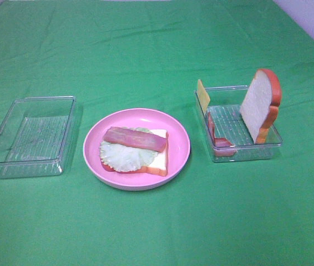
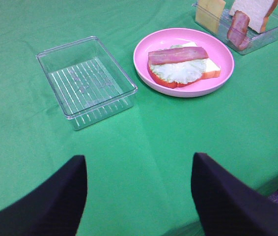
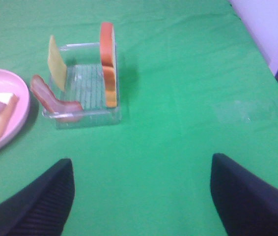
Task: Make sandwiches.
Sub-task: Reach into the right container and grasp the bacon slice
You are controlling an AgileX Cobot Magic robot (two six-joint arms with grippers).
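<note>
- Centre of the green-covered counter [image 1: 157, 50]: a part-made sandwich [image 1: 136, 151] lies on a round pink plate [image 1: 182, 145].
- Its layers, bottom to top, are a white bread slice [image 1: 158, 159] with an orange-brown crust lying flat, then a pale green lettuce leaf [image 1: 121, 156] covering the slice's left part and reaching past its edge. One pink-red bacon strip [image 1: 135, 138] lies lengthwise across the top, toward the far side.
- No second slice closes the stack.
- Near the plate on its right stands the right-hand tray [image 1: 251, 151], a clear plastic box holding three more pieces.
- The second bread slice [image 1: 260, 102] stands on edge along that tray's right side, slightly tilted, its rounded top well above the rim.
- A thin yellow cheese slice [image 1: 203, 95] stands upright in the tray's far left corner.
- The second bacon strip [image 1: 222, 142] leans against the tray's left wall, with one end on the ribbed floor and the other up at the rim.
- Near the plate on its left sits the left-hand tray [image 1: 29, 136], also clear plastic with a ribbed floor.
- My left jaws are spread wide above the near part of the counter, with only green cloth between them. They face the left-hand tray and the plate, both well apart from them.
- My right jaws are spread just as wide over cloth, gripping nothing. They face the right-hand tray, which lies well apart from them.
</note>
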